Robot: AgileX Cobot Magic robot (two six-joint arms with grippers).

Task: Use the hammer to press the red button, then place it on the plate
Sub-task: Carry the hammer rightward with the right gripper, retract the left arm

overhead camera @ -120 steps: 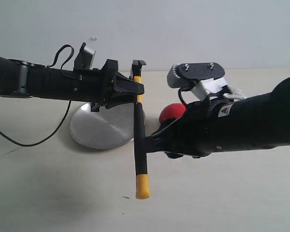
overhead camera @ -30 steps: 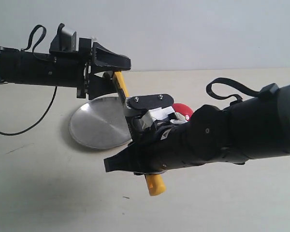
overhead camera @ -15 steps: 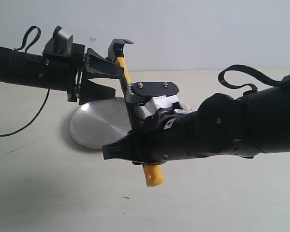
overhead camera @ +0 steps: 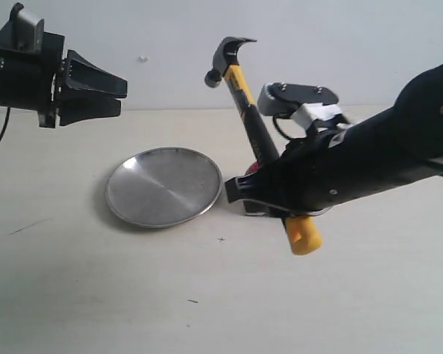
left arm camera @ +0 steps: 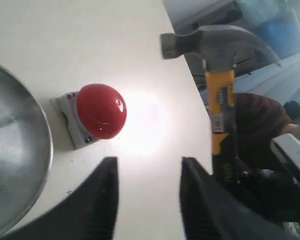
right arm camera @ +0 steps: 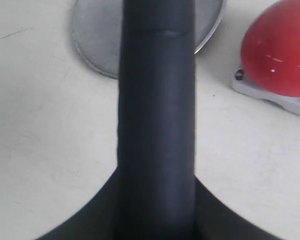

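1. Pale bench [overhead camera: 96, 295], blank wall behind. Your left claw [overhead camera: 122, 99] has let go of the hammer [overhead camera: 245, 99] and drawn back. The right claw [overhead camera: 236, 193] alone clamps it, head up, above the red button [overhead camera: 252, 168] beside the plate [overhead camera: 162, 186], mid-bench.
2. Left wrist: the jaws stand apart and empty; grey head, yellow neck.
3. Right wrist: the black grip is clamped. You can likely press now.

Hammer [overhead camera: 244, 96] aloft, tilted; red button [left arm camera: 101, 111] beside plate [overhead camera: 162, 188].

No text can be read; dark print is seen on the hammer [left arm camera: 221, 100] handle, below its head, but blurred.
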